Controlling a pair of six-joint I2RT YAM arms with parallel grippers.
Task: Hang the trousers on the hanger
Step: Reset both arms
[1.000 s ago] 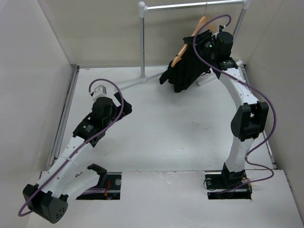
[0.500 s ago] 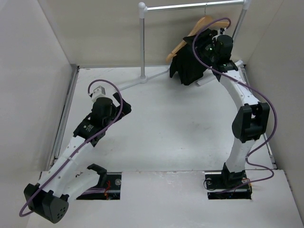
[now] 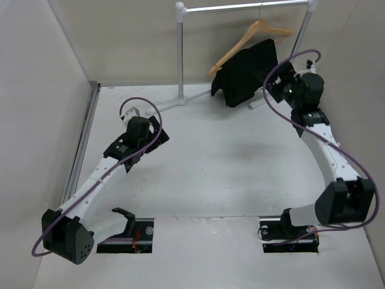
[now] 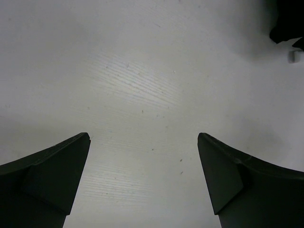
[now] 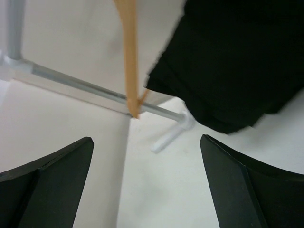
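1. The trousers (image 3: 246,72) hang draped over the hanger (image 3: 240,42), a dark folded bundle below its wooden shoulders
2. The hanger hooks on the metal rail (image 3: 240,8) at the far right of the counter (image 3: 210,156)
3. The right tool (image 5: 146,139) sits just beside the trousers on their right, apart from them, jaws spread wide and holding nothing
4. The left tool (image 4: 143,136) hovers over the counter, well apart from the trousers, jaws likewise wide and empty
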